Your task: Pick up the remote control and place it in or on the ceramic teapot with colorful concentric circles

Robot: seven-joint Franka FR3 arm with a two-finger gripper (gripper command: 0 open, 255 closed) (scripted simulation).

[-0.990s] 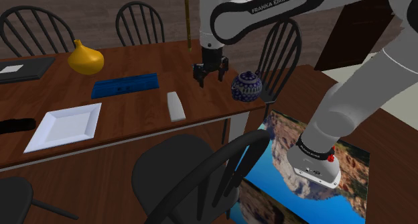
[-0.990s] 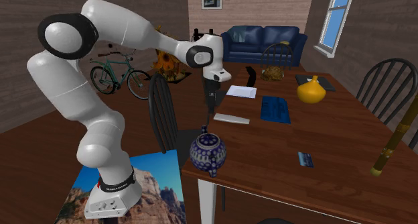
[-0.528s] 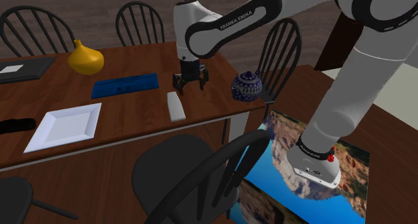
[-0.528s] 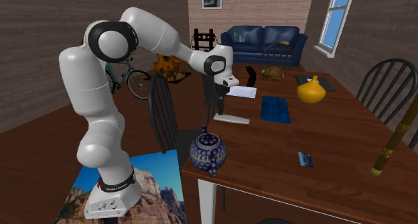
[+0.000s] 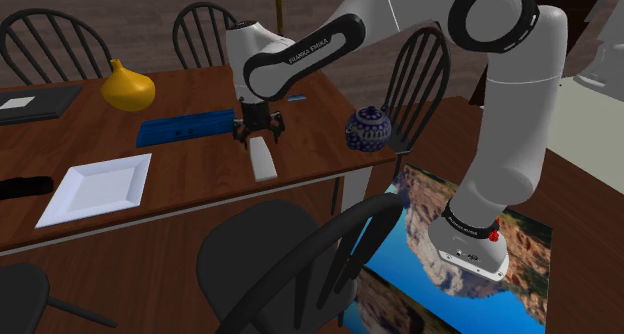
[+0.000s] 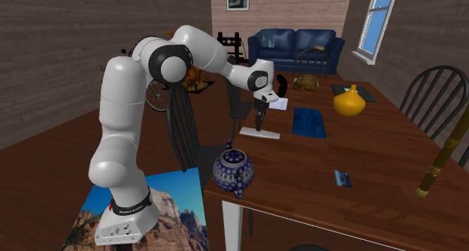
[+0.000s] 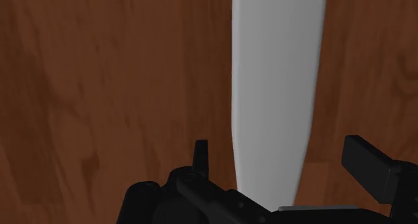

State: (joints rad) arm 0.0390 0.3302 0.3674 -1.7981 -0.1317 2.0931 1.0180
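Note:
The remote is a plain pale-grey slab lying flat on the brown wooden table, near its front edge. My black gripper points straight down over the remote's far end, open. In the wrist view the remote runs lengthways between the spread fingertips, which do not touch it. The teapot, dark blue with small pale dotted rings, stands at the table corner, off to the shoulder view's right of the gripper. From the second exterior view the gripper hangs just above the remote, with the teapot nearer the camera.
A blue flat mat, a yellow gourd vase and a white square plate lie to the shoulder view's left of the remote. Black chairs stand around the table, one at its front edge and one behind the teapot.
The arm swung from beside the teapot toward the shoulder view's left and now hangs over the remote's far end. The fingers stayed open; nothing on the table moved.

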